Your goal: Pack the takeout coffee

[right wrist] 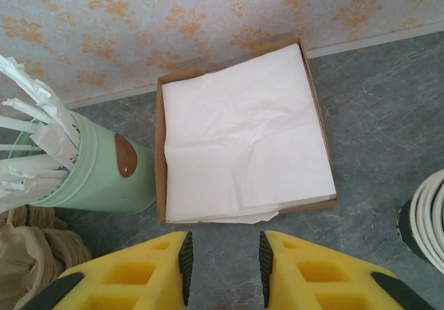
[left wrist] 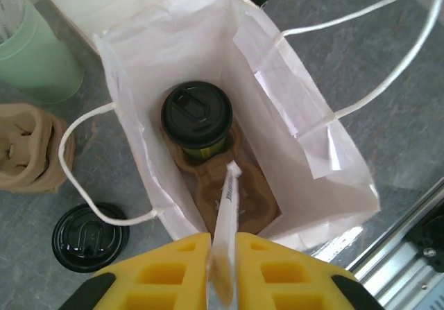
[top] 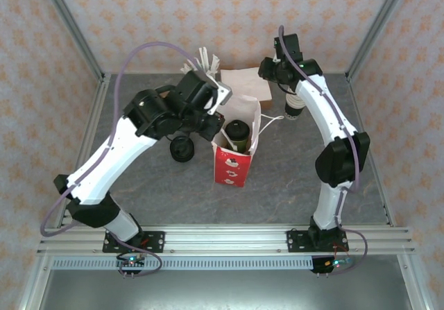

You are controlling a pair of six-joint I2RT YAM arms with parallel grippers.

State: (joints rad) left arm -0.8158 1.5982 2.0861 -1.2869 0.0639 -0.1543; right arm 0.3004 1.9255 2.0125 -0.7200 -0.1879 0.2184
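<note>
Cup (left wrist: 196,116) stands upright inside the bag (left wrist: 305,116) — likely light, thin-walled, spillable; best held round its sides, under the lid; left gripper (left wrist: 222,244) pinches a straw (left wrist: 227,199) over the mouth; right gripper (right wrist: 222,258) gapes, empty; bag walls crowd close — soft edges, loose handles.

Takeout coffee (left wrist: 197,118): small paper cup, dark greenish sides, round black plastic lid fitted. Stands upright inside open red paper bag (top: 230,169), seated in one slot of brown cardboard carrier (left wrist: 243,202) at bag bottom, mid-table.
</note>
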